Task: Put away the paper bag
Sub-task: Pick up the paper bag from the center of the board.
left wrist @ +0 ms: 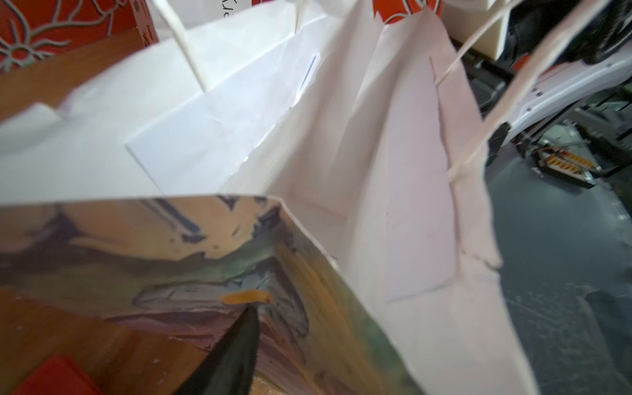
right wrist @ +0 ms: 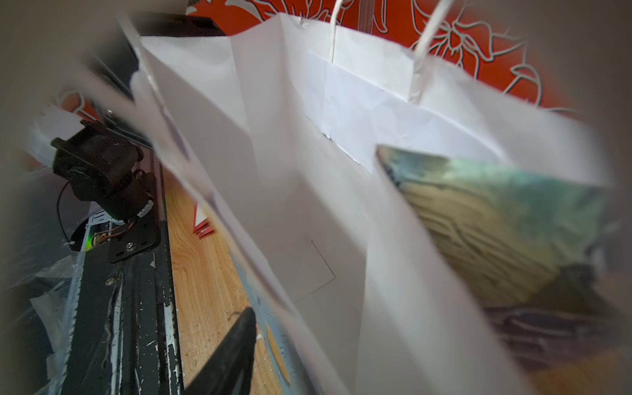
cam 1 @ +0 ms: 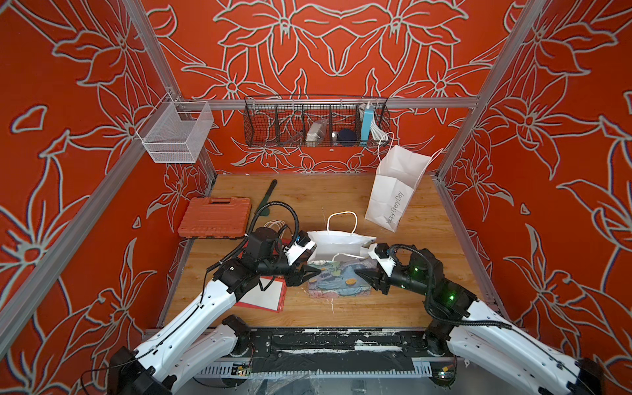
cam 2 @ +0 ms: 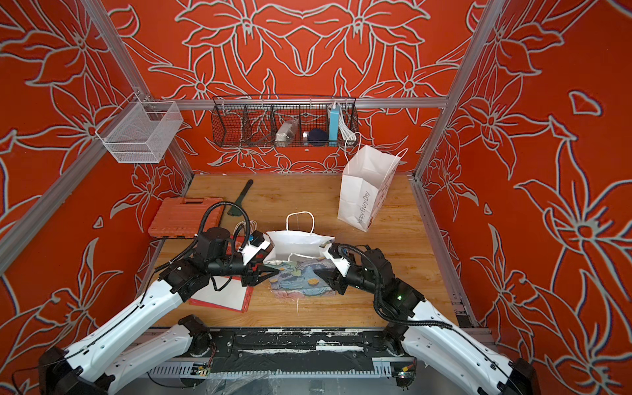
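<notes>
Both top views look down from high above the robot's base, facing the back wall (cam 1: 314, 51) across the table (cam 1: 342, 191). Side by side, they share nearly the whole scene: left arm (cam 1: 184, 318), right arm (cam 1: 533, 355), painted bag (cam 1: 338, 284) and front rail (cam 1: 325, 342). The left wrist camera sits hard against the bag, looking across its open mouth toward the right arm. The right wrist camera, just as close, looks back across the same mouth toward the rail and the left arm's base. Both wrist views share the bag's white inside; near edges blur.
</notes>
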`<action>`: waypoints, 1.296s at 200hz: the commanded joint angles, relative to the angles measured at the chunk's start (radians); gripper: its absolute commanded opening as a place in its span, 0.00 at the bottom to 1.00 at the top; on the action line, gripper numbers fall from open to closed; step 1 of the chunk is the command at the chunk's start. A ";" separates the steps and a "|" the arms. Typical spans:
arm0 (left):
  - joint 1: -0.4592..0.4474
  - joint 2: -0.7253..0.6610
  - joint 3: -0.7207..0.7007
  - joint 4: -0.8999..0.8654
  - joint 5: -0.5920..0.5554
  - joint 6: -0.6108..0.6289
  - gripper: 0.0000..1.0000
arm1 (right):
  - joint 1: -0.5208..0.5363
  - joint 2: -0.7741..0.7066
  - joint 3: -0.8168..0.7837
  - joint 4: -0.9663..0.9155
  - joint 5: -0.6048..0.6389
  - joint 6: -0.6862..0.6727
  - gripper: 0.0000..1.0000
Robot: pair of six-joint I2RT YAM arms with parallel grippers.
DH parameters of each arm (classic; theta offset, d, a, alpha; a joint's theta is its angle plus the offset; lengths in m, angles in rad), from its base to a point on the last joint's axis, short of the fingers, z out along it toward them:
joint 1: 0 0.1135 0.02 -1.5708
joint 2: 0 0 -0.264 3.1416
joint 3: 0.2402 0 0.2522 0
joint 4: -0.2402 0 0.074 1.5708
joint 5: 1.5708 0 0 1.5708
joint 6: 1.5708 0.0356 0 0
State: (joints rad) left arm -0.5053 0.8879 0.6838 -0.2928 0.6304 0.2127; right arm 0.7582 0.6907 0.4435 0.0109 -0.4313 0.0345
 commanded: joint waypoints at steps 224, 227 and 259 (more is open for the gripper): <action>0.089 0.008 -0.124 0.144 -0.030 -0.036 0.47 | 0.082 -0.075 -0.292 0.146 0.190 0.385 0.73; 0.089 0.009 -0.124 0.143 -0.029 -0.036 0.47 | 0.086 -0.064 -0.296 0.157 0.192 0.382 0.73; 0.091 0.020 -0.122 0.153 -0.022 -0.039 0.44 | 0.110 0.050 -0.306 0.272 0.192 0.330 0.74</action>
State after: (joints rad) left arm -0.4240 0.8993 0.5682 -0.1493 0.5999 0.1787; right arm 0.8486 0.6872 0.1394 0.1230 -0.2615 0.3843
